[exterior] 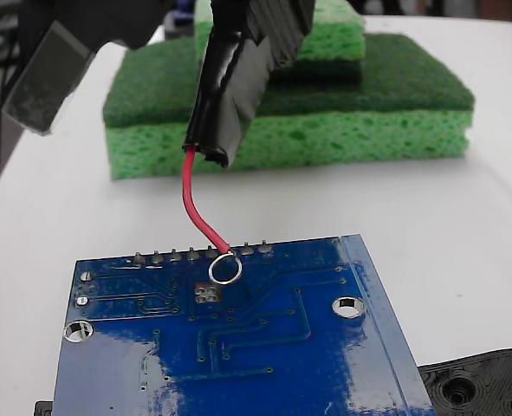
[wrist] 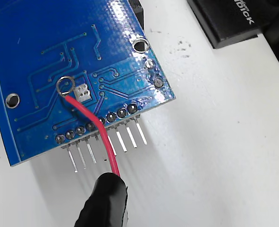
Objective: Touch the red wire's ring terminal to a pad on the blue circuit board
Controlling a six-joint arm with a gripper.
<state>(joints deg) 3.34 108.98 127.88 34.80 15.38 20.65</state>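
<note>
The blue circuit board [exterior: 264,355] lies at the front of the fixed view and fills the upper left of the wrist view [wrist: 40,42]. The red wire [exterior: 195,208] curves down from a black sleeve [exterior: 225,104] that is fastened along the ribbed right finger [exterior: 277,35]. The grey-padded left finger [exterior: 43,78] stands well apart from it, so my gripper [exterior: 156,65] is open. The ring terminal [exterior: 225,268] rests on or just over the board in front of the row of solder joints, beside a small grey pad [wrist: 84,93]. Whether the ring [wrist: 65,85] touches the board I cannot tell.
Two stacked green sponges [exterior: 325,113] stand behind the board. A black plastic part with holes [exterior: 485,381] lies at the board's right front corner. A black box [wrist: 229,19] sits beyond the board in the wrist view. The board's header pins [wrist: 106,146] stick out toward the sleeve.
</note>
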